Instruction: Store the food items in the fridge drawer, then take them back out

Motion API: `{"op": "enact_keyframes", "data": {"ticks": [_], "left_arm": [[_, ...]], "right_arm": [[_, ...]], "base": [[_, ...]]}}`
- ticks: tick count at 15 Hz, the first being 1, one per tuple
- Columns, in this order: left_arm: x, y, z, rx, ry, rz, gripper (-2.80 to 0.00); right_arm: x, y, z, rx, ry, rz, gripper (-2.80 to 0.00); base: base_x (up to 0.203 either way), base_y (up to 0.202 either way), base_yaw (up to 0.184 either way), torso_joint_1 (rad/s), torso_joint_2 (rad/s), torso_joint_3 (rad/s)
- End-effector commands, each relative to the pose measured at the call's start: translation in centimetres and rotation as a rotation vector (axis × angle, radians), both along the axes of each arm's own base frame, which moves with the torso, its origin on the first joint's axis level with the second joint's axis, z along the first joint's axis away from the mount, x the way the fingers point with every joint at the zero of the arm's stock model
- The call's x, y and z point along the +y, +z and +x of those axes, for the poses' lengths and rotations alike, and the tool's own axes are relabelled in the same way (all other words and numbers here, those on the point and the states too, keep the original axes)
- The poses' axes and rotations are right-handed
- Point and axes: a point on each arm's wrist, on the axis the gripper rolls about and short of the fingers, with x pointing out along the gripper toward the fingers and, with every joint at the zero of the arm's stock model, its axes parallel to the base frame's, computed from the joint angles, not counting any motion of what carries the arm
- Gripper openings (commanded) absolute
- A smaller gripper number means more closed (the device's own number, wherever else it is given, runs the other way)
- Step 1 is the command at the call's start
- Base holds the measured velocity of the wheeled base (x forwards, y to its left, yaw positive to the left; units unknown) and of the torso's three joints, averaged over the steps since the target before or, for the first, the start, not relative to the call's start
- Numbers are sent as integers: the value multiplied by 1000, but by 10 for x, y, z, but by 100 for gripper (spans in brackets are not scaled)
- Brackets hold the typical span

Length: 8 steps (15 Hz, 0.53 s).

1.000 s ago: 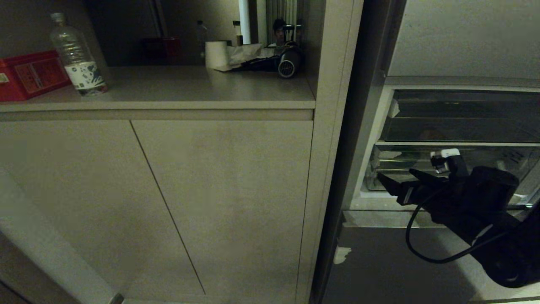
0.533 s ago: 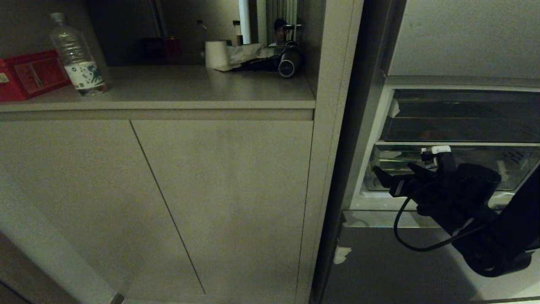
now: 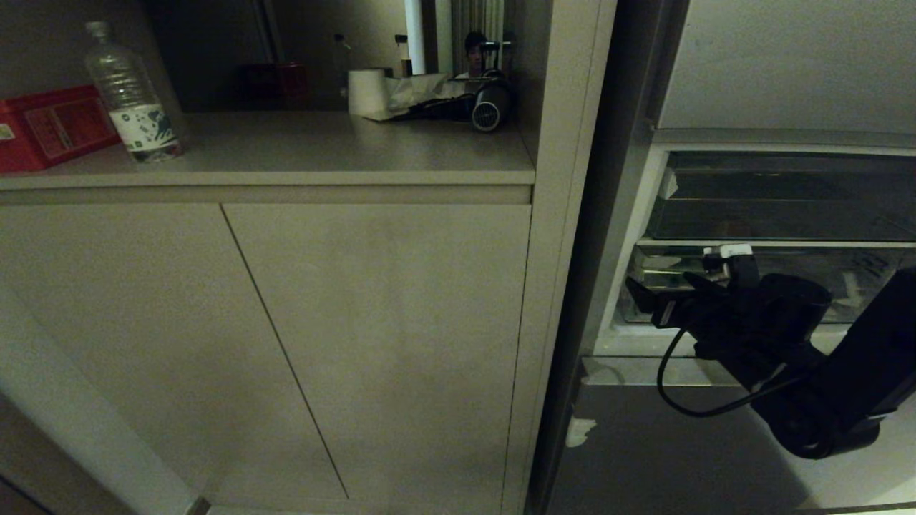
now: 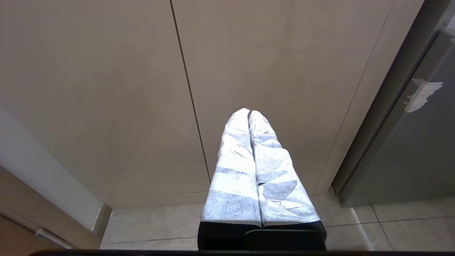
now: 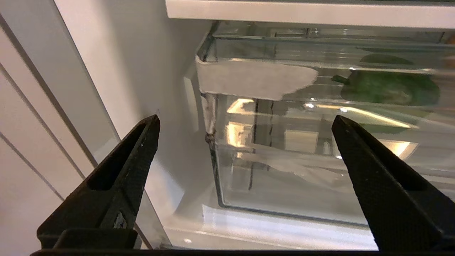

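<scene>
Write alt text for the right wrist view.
The right gripper, fingers spread wide and empty, faces the front corner of the clear fridge drawer. A green pepper lies inside the drawer, to the right of a white tape scrap on its front.

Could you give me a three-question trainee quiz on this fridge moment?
1. True or false: the right gripper is shut on the green pepper.
2. Where does the green pepper lie? A) on the counter beside the water bottle B) inside the clear fridge drawer C) on the floor
3. Fill in: the left gripper is ____, pointing at the cabinet doors.

Key: 1. False: it is open and empty, facing the drawer's taped front corner. 2. B. 3. shut.
</scene>
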Motion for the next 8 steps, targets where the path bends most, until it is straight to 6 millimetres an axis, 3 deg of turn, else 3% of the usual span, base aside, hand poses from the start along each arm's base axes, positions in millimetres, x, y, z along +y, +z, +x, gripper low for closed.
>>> {"op": "enact_keyframes", "data": {"ticks": [1,8], "left_arm": [[0,0,0,1,0,0,-280],[0,0,0,1,0,0,-280]], "right_arm": [[5,0,4,-15,-5,5,0],[6,1,10,-29,-8,8,0]], "base": [[0,0,0,0,0,0],[0,0,0,0,0,0]]}}
